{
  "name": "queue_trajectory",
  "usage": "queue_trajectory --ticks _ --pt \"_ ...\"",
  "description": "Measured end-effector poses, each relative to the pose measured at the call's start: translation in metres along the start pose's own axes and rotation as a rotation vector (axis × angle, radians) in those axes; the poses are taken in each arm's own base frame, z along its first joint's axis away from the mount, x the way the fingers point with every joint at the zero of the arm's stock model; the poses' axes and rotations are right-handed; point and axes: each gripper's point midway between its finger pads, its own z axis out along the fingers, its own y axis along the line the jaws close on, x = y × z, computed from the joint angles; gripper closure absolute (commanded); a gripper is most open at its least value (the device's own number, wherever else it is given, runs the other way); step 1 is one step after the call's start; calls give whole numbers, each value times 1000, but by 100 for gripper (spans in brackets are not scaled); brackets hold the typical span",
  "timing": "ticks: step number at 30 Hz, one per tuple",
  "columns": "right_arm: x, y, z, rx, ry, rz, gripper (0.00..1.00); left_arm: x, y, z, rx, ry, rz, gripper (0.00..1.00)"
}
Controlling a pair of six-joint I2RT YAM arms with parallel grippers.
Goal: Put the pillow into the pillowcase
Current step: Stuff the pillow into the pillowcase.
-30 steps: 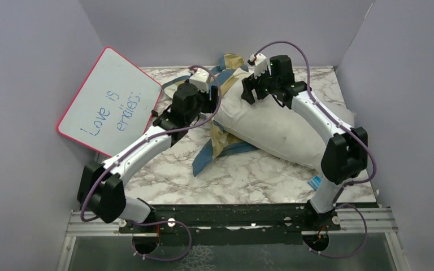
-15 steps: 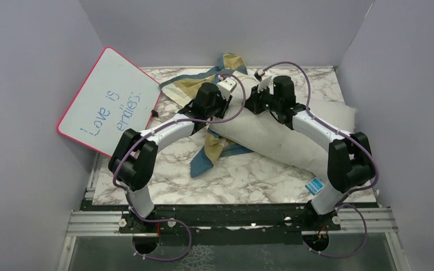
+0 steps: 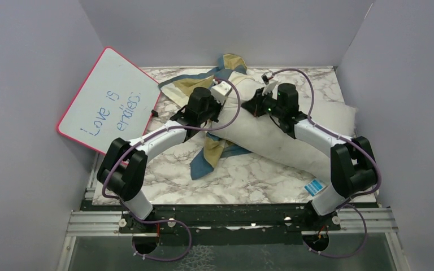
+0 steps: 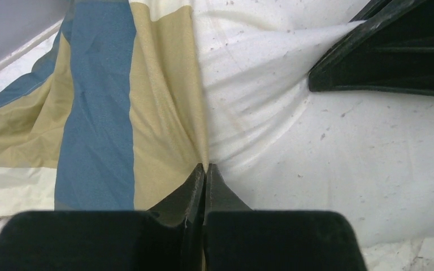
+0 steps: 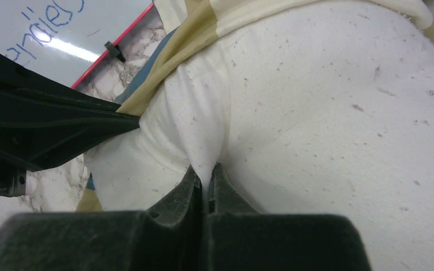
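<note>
**Both grips set; insertion barely begun**

The pillow [image 3: 282, 135] lies diagonally, its far end on the pillowcase [image 3: 186, 86]. The left gripper [image 4: 204, 169] is pinched shut on the case's tan edge, and the right gripper [image 5: 205, 172] on a fold of pillow fabric. The next move probably calls for drawing the case over that end.

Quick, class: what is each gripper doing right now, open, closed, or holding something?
Left gripper: closed, pinching the pillowcase edge beside the pillow.
Right gripper: closed, pinching the pillow fabric.
</note>
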Motion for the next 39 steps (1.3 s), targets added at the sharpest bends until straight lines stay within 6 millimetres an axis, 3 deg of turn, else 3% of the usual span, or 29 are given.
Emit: queue_trajectory --ticks 6,10,20,23,26,32,39 --pt "0 4 -4 -7 -27 28 99 5 2 0 -7 10 24 100" --pt "1 7 -6 -19 -66 64 99 2 -8 -4 15 13 12 100" --pt "-7 5 -7 6 -153 156 99 -53 -57 -50 147 -113 -135 100" --pt "-7 8 -8 6 -168 178 99 -50 -63 -61 168 -132 -185 100" --pt "-8 9 -8 11 -183 201 100 -33 -69 -61 180 -112 -244 100" --pt "-13 3 -9 46 -236 247 99 4 -78 -62 190 -50 -372 62" --pt "-20 -5 -11 89 -283 268 99 -1 -80 -89 177 -65 -425 35"
